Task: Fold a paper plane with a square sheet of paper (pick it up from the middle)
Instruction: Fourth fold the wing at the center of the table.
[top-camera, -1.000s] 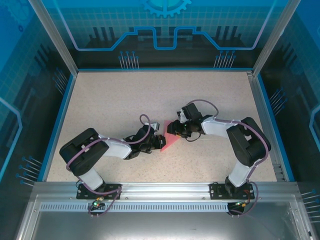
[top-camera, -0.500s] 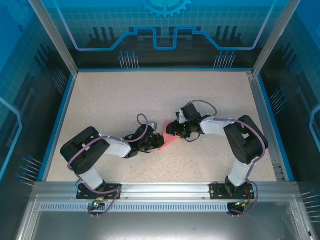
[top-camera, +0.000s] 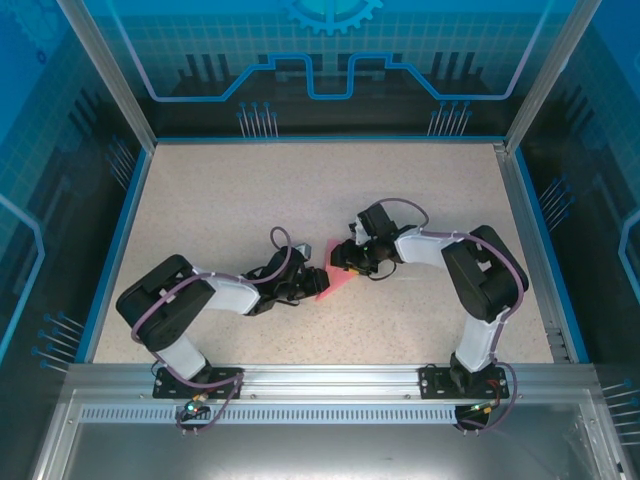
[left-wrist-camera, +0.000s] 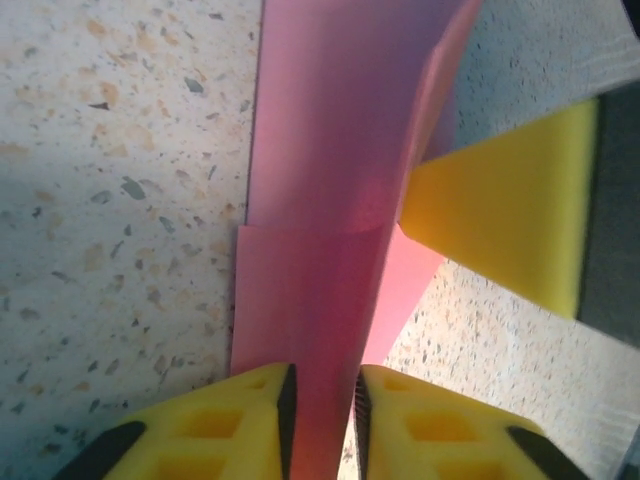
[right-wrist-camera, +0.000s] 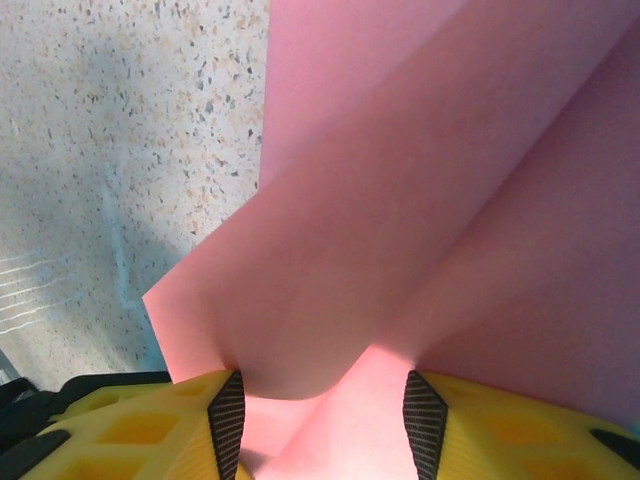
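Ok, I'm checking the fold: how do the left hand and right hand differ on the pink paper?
The left hand has its fingers close together, a narrow strip of the folded pink paper between them; the right hand has them wide apart, a curled flap bowing between. The left hand looks along flat creased layers, the right hand at a raised curl. Both have yellow fingers.

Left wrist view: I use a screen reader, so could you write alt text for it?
Folded pink paper runs down a speckled table into the narrow gap between the yellow jaws of the left gripper. A yellow wedge meets its right edge.
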